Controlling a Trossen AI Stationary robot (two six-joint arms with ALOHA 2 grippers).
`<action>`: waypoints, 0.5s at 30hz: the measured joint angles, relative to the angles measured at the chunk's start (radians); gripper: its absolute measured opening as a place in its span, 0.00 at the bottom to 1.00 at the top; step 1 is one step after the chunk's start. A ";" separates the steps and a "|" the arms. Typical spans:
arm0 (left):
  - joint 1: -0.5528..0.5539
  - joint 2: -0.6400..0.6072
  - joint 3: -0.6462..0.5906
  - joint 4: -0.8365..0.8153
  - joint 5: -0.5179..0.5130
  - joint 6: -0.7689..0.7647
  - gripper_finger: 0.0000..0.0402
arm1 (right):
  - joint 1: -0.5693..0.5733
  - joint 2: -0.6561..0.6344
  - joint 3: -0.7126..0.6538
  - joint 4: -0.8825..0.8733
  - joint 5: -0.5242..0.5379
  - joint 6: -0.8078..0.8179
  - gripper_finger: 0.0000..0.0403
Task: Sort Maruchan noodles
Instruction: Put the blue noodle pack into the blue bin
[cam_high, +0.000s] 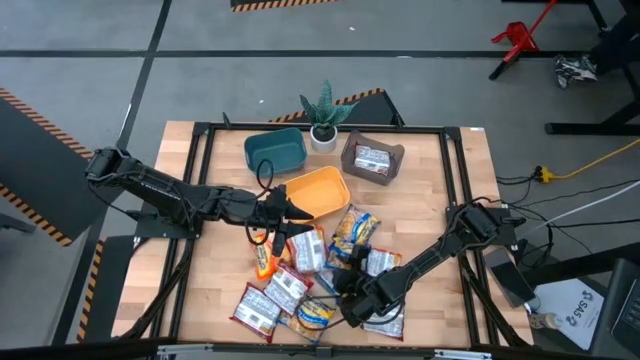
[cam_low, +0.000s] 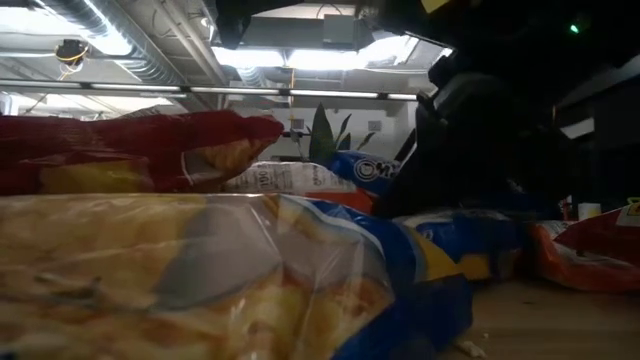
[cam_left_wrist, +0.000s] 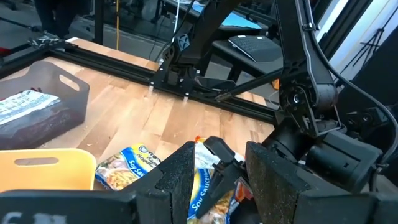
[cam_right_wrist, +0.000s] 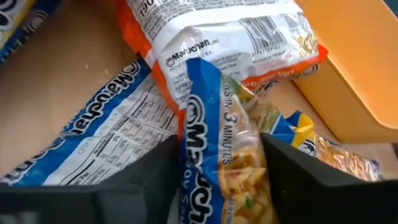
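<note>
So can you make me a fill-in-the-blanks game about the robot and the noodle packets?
1. The bin closest to the left gripper is colored ____.
2. The packet between the right gripper's fingers is yellow and ____.
3. The grey bin holds ____ noodle packet.
4. The potted plant stands next to the ____ bin.

Missing words: orange; blue; one; teal

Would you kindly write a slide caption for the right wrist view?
Right hand straddling an upright blue-and-yellow Maruchan packet, beside an orange-edged packet and the orange bin.
</note>
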 joint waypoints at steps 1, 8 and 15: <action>0.000 0.000 0.000 -0.001 0.000 0.000 0.34 | 0.000 0.000 0.000 -0.011 -0.002 0.016 0.42; 0.000 0.000 0.000 -0.019 0.003 0.000 0.34 | 0.000 0.000 0.022 -0.060 -0.016 0.038 0.15; 0.000 -0.010 0.000 -0.025 0.003 0.000 0.34 | 0.000 0.000 0.199 -0.294 -0.009 0.021 0.01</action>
